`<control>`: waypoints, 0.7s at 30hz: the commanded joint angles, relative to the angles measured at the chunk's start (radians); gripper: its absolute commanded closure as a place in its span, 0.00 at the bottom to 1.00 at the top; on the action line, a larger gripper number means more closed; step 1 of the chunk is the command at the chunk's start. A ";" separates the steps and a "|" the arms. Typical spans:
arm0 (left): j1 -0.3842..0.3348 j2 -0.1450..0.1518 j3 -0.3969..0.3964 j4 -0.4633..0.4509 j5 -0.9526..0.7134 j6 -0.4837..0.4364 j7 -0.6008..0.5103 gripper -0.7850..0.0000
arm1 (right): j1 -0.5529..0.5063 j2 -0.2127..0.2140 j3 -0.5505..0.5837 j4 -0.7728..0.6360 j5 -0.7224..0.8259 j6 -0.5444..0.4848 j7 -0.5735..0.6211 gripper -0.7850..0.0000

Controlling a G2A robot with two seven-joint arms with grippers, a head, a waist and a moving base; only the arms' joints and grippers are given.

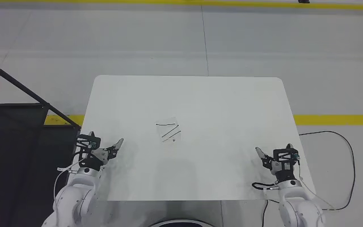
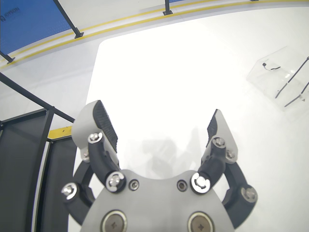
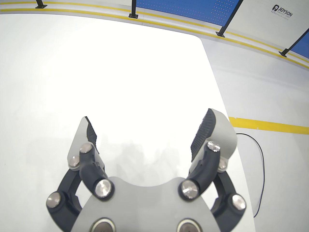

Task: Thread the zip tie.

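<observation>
The broad white desk (image 1: 227, 102) with rounded corners lies across the middle of the top view, and I'm sitting at its near edge.

My left jaws are in the lower left of the top view, right at the desk's left edge. They're spread wide, with nothing between the ribbed black pads (image 2: 106, 124), just bare white desk showing in the gap.

My right jaws are over in the lower right of the top view, close to the desk's right edge. These are spread wide too, with nothing held and their dark ribbed pads (image 3: 200, 131) facing each other across open desk.

Between the two arms, a little left of the desk's centre in the top view, lies a clear rectangular plastic piece (image 1: 168, 131). I can't tell if it's a flat sheet or a shallow tray. It sits well apart from both sets of jaws.

On that plastic lies a long thin black zip tie (image 2: 292, 78), running diagonally. A second black zip tie (image 2: 298, 95) lies just beside it, roughly parallel. Near its far corner is a shorter, curved black strand (image 2: 272, 68).
</observation>
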 commanded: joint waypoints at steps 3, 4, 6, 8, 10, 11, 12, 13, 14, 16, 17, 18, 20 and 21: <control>0.000 0.000 0.000 0.000 0.000 0.000 0.000 0.00 | 0.000 0.000 0.000 0.000 0.000 0.000 0.000 0.00; 0.000 0.000 0.000 0.000 0.000 0.000 0.000 0.00 | 0.000 0.000 0.000 0.000 0.000 0.000 0.000 0.00; 0.000 0.000 0.000 0.000 0.000 0.000 0.000 0.00 | 0.000 0.000 0.000 0.000 0.000 0.000 0.000 0.00; 0.000 0.000 0.000 0.000 0.000 0.000 0.000 0.00 | 0.000 0.000 0.000 0.000 0.000 0.000 0.000 0.00; 0.000 0.000 0.000 0.000 0.000 0.000 0.000 0.00 | 0.000 0.000 0.000 0.000 0.000 0.000 0.000 0.00; 0.000 0.000 0.000 0.000 0.000 0.000 0.000 0.00 | 0.000 0.000 0.000 0.000 0.000 0.000 0.000 0.00; 0.000 0.000 0.000 0.000 0.000 0.000 0.000 0.00 | 0.000 0.000 0.000 0.000 0.000 0.000 0.000 0.00; 0.000 0.000 0.000 0.000 0.000 0.000 0.000 0.00 | 0.000 0.000 0.000 0.000 0.000 0.000 0.000 0.00; -0.001 0.000 0.000 -0.003 0.002 -0.002 0.009 0.00 | 0.000 0.000 0.000 0.000 0.000 0.000 0.000 0.00; 0.019 0.001 0.004 0.005 0.027 -0.046 0.097 0.00 | 0.001 0.000 0.000 0.000 -0.006 0.003 0.001 0.00; 0.029 0.002 -0.001 0.007 0.026 -0.063 0.124 0.00 | 0.001 0.000 -0.006 -0.006 -0.026 0.002 0.001 0.00; 0.034 0.002 -0.006 0.004 0.022 -0.070 0.137 0.00 | 0.001 0.000 -0.012 -0.013 -0.040 -0.002 0.002 0.00; 0.045 0.003 -0.012 -0.007 -0.004 -0.122 0.143 0.00 | 0.005 0.000 -0.027 -0.035 -0.016 -0.079 0.012 0.00; 0.048 0.004 -0.021 -0.010 -0.028 -0.153 0.140 0.00 | 0.012 0.003 -0.027 -0.039 0.030 -0.160 0.025 0.00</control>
